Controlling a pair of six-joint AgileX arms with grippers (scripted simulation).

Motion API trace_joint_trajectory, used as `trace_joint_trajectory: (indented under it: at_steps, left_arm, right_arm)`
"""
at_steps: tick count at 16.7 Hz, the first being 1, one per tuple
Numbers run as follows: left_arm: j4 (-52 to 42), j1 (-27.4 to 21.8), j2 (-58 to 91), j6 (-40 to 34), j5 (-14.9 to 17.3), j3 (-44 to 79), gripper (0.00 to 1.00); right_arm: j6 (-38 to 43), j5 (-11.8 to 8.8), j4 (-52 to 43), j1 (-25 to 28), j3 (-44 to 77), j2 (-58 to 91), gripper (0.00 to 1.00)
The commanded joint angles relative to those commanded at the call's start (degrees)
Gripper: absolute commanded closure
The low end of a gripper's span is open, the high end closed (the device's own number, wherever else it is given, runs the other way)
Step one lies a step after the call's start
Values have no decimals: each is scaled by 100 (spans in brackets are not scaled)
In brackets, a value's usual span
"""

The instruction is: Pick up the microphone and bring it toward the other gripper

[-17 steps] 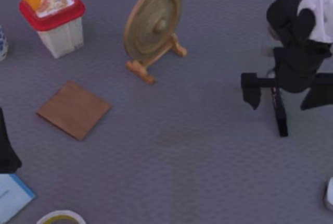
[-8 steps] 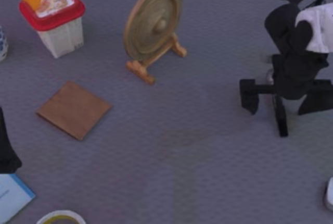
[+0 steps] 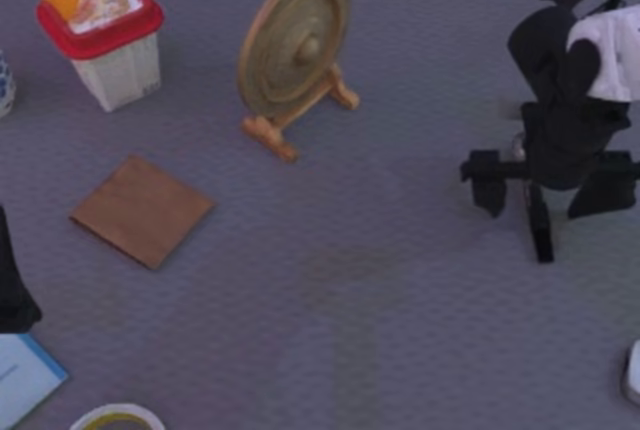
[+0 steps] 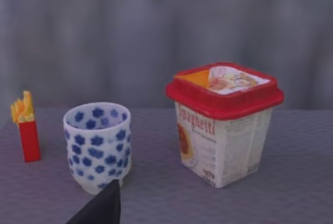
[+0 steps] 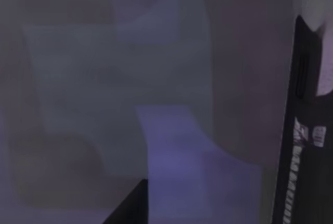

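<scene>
The microphone (image 3: 540, 230) lies flat on the table at the right, its black handle pointing toward the near edge and its silver-grey head (image 3: 518, 146) mostly hidden under my right arm. My right gripper (image 3: 545, 188) hangs over it, open, one finger on each side of the handle and neither touching it. The right wrist view shows the handle (image 5: 304, 156) close up along one side, with one dark fingertip (image 5: 132, 208) apart from it. The other gripper, my left one (image 3: 12, 285), is parked at the left edge, open and holding nothing.
A red-lidded spaghetti tub (image 3: 103, 35) stands at the far left, a round wooden stand (image 3: 295, 45) at the far middle and a wooden tile (image 3: 142, 210) left of centre. A blue-flowered cup (image 4: 98, 143) and a red fries box (image 4: 27, 130) stand left of the tub. A tape roll (image 3: 118, 418) lies at the near edge.
My right gripper has shifted slightly toward the far edge above the microphone. The microphone itself has not moved, and my left arm is still.
</scene>
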Motion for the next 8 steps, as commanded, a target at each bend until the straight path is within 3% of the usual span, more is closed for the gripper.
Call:
trace_joint_trajectory:
  at_steps: [4,8]
  left_arm:
    - [0,0,0,0,0,0,0]
    - [0,0,0,0,0,0,0]
  right_arm:
    - [0,0,0,0,0,0,98]
    - [0,0,0,0,0,0,100]
